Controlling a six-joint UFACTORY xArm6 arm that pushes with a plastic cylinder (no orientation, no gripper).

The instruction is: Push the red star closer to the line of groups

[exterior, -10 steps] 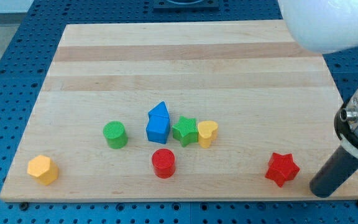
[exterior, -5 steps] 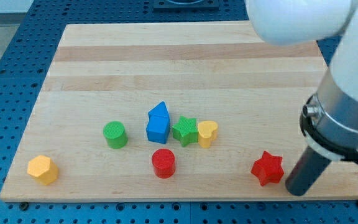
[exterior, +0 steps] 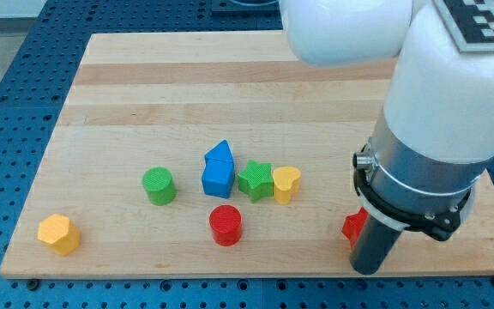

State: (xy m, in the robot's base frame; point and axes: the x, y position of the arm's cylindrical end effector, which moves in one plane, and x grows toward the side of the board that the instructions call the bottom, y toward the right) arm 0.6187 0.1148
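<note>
Tip [exterior: 366,268] of smooth dark rod, gripping nothing, touching smooth red star [exterior: 353,227] just left, half hidden.

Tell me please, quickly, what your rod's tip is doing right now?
My tip: no gripper, holds nothing; it sits against the view's right side of the mostly hidden red star block.

No words or numbers are readable; my arm [exterior: 436,129] carries a black-and-white square-patterned marker [exterior: 484,19] by the worktop's top-right corner.

A pale wooden board [exterior: 230,77] lies on a blue perforated table [exterior: 7,77].
</note>
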